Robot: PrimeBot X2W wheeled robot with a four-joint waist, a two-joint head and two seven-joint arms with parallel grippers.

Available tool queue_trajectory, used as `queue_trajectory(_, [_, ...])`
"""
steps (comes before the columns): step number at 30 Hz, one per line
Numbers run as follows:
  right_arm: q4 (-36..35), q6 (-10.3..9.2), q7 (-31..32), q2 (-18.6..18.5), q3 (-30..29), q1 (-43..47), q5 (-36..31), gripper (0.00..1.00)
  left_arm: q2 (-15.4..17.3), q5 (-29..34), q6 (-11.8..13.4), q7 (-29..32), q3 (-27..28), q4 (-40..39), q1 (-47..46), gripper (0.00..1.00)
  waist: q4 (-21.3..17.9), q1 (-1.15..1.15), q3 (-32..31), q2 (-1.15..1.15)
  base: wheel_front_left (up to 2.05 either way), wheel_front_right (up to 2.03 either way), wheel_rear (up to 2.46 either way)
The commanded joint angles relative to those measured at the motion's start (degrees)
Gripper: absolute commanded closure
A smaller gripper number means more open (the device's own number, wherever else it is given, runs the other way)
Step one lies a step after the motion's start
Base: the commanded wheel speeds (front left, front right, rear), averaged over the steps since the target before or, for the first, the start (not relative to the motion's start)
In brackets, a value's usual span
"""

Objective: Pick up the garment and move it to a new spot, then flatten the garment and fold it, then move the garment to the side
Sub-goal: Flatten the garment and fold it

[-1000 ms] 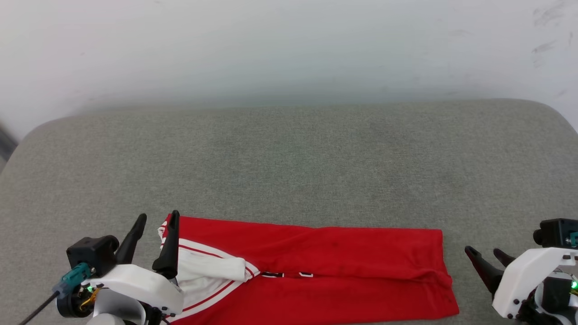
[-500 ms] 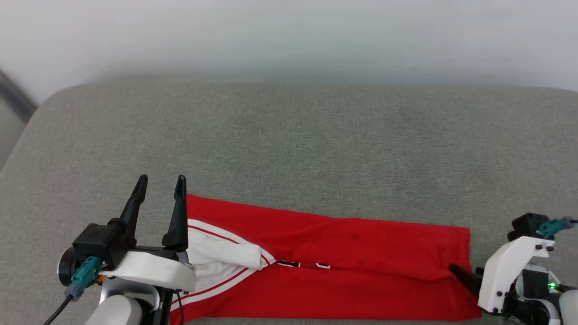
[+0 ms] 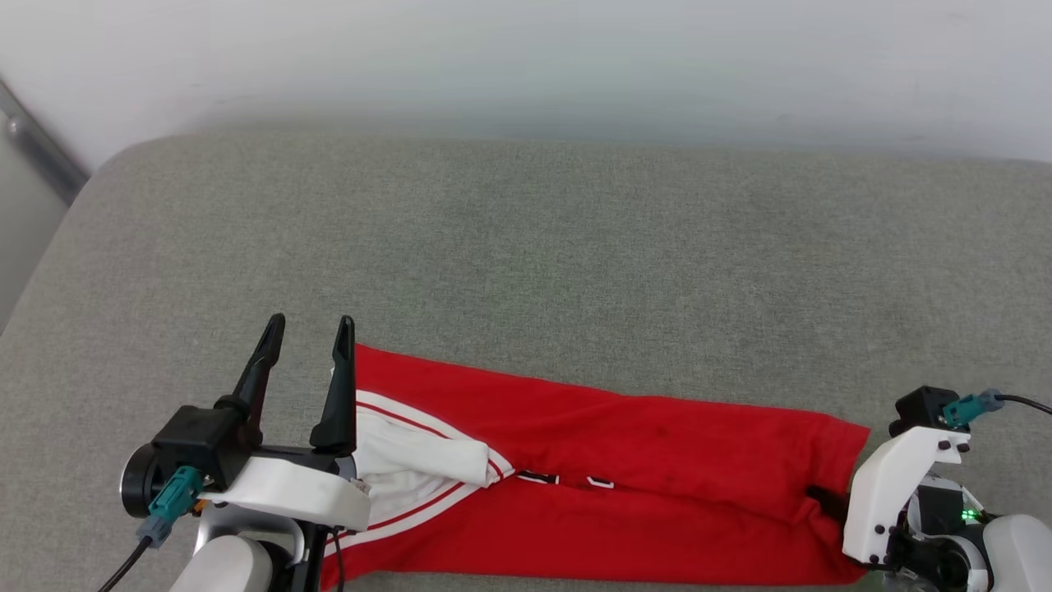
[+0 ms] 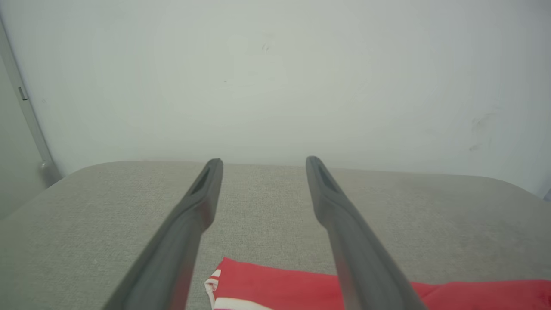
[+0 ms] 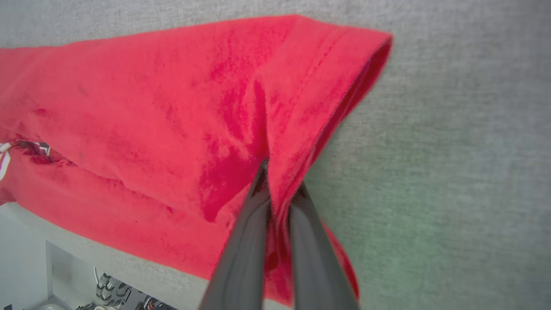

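The garment (image 3: 641,460), a red jersey folded into a long band, lies along the near edge of the grey cushion (image 3: 526,263); its white sleeve with striped trim (image 3: 411,464) is at the left end, and bits of black lettering peek from the fold. My left gripper (image 3: 311,330) stands open well above the table by the jersey's left end, nothing between its fingers (image 4: 189,224); the red corner (image 4: 241,284) lies below them. My right gripper (image 3: 822,500) is shut on the jersey's right hem, a pinched ridge of red cloth (image 5: 275,142) between the fingers (image 5: 252,241).
A pale wall (image 3: 526,57) rises behind the cushion. A grey vertical rail (image 3: 41,148) stands at the far left. Below the cushion's near edge some equipment with cables (image 5: 107,292) shows in the right wrist view.
The head camera shifted. My right gripper moved in onto the jersey's right hem and shut on it, pulling up a crease. My left gripper hardly moved at the left end, staying open.
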Motion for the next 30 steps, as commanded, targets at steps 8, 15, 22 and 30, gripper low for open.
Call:
queue_trajectory(8, [-1.4, 0.06, -1.9, -4.1, -0.7, 0.2, 1.2, 1.0, 0.3, 0.7, -0.1, -0.3, 1.2, 1.7, 3.2, 0.0, -2.4, 0.0, -3.9, 0.0, 0.0, 0.0, 0.0])
queue_trajectory(15, [-2.2, 0.06, -2.0, -5.6, -10.2, 2.7, -0.2, 1.0, 0.8, 0.6, 0.6, -0.1, 1.2, 1.2, 4.4, 0.0, -3.4, 0.0, -4.4, 0.0, 0.0, 0.0, 0.0])
queue_trajectory(22, [-6.2, 0.06, 1.9, -0.1, -20.2, 3.2, 0.7, 1.0, 1.5, 0.7, 1.2, 0.4, 1.3, 0.6, 5.2, 0.0, -4.2, 0.0, -4.5, 0.0, 0.0, 0.0, 0.0])
queue_trajectory(30, [-8.8, 0.07, 13.9, 6.7, -21.0, 1.1, 17.6, 1.0, 1.7, 0.8, 1.3, 0.8, 0.7, 0.5, 5.1, 0.0, -3.4, 0.0, -5.1, 0.0, 0.0, 0.0, 0.0])
